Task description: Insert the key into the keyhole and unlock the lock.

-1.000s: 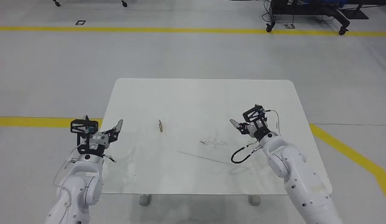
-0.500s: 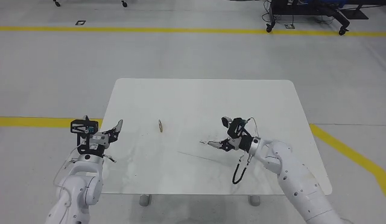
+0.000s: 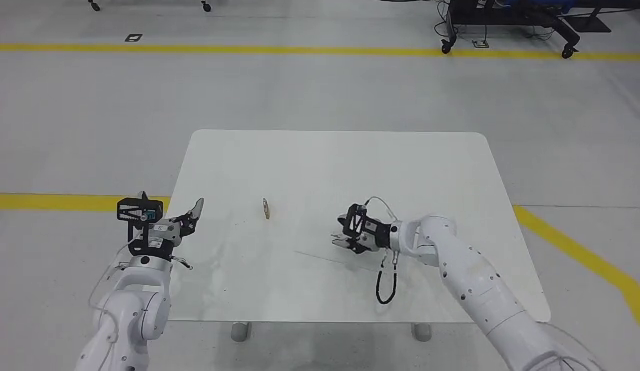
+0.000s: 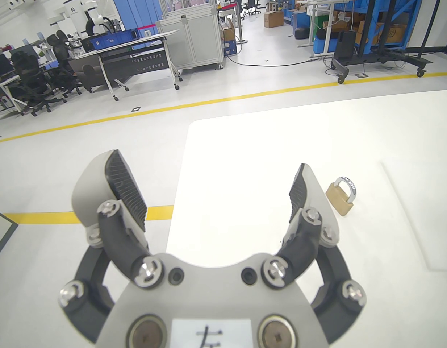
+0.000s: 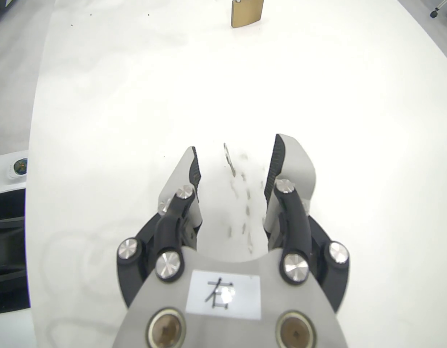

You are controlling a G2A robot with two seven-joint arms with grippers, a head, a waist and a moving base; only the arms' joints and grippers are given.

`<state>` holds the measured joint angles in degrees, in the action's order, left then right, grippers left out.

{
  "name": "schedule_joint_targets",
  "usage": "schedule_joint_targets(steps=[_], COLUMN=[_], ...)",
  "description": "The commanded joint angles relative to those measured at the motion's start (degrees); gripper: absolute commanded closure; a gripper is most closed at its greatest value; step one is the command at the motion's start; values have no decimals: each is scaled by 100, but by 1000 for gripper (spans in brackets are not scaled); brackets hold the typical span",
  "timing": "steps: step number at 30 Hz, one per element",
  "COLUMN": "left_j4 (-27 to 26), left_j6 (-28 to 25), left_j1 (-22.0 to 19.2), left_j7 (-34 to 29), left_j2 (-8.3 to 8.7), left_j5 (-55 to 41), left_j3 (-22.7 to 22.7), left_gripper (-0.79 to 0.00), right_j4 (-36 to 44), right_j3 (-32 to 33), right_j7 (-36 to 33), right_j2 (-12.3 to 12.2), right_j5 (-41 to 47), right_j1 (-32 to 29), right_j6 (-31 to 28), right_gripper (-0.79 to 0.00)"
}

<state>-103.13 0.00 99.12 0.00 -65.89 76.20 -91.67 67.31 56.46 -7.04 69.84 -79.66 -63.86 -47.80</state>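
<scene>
While the right gripper (image 5: 235,148) sits low over the middle of the white table (image 3: 400,161), we see its two fingers spread apart with nothing clamped between them. The key (image 5: 229,160), a thin silvery piece, lies flat on the tabletop in the gap between those fingers, close to their tips and, as far as we can tell, touching neither pad. Dark scuff marks (image 5: 245,211) streak the surface under this gripper. The lock (image 5: 247,10), a brass padlock whose steel shackle looks shut, rests well apart from the key, to the left and slightly farther back. We find the left gripper (image 4: 208,162) at the table's left edge on the near side, its fingers also wide open and empty, with the lock off to its right.
</scene>
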Motion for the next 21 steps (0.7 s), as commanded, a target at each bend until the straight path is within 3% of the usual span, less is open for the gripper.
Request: schedule_joint_targets(steps=[1,4,6,7,8,21], left_j4=[0,0,0,0,0,0], left_j6=[0,0,0,0,0,0], left_j1=[0,0,0,0,0,0], left_j7=[0,0,0,0,0,0], left_j2=[0,0,0,0,0,0], left_j5=[0,0,0,0,0,0], left_j3=[0,0,0,0,0,0], left_gripper=[-785,-785,-785,-785,-785,-785], right_j4=[-56,-136,-189,-212,-235,-181], right_j3=[-90,-220,-300,-335,-362,-485], right_j7=[-24,-77,-128,-138,-161,-275], right_j2=[22,52,74,84,91,90], right_j5=[-11,-52,-59,-51,-63,-147], right_j1=[87,208,296,336,378,543], right_j6=[-38,-108,-152,-185,-199,-295], right_gripper=[-366,-317,-237,-55,0,0])
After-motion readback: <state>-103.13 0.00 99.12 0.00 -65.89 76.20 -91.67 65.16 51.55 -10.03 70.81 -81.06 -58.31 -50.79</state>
